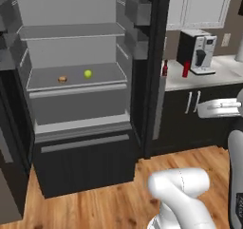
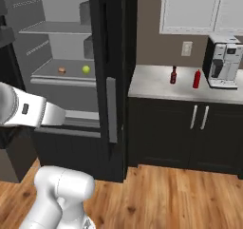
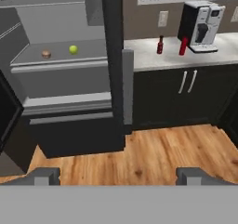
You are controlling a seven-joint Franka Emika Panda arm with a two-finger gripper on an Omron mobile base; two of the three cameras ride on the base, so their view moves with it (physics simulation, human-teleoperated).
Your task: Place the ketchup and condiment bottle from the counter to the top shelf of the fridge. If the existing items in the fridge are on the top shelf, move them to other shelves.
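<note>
We judge the red ketchup bottle (image 3: 183, 46) and the darker condiment bottle (image 3: 160, 45) light, rigid, probably slick, best taken around the body. Both stand on the surface (image 3: 153, 60) around the middle of its depth, beside the coffee machine (image 3: 201, 20), well apart from our wide-open, empty claw (image 3: 119, 175).

Kitchen count: two bottles, two foods, one coffee machine.

On the counter (image 2: 156, 88) stand two bottles: one red ketchup bottle (image 2: 196, 79) and one dark condiment bottle (image 2: 173, 75) (red cap), plus one coffee machine (image 2: 223, 62). One open fridge (image 1: 76, 47) holds two items on one shelf: one green lime (image 1: 88, 73) and one small brown food (image 1: 62, 79). Two cabinet handles (image 2: 199, 117) show below.
</note>
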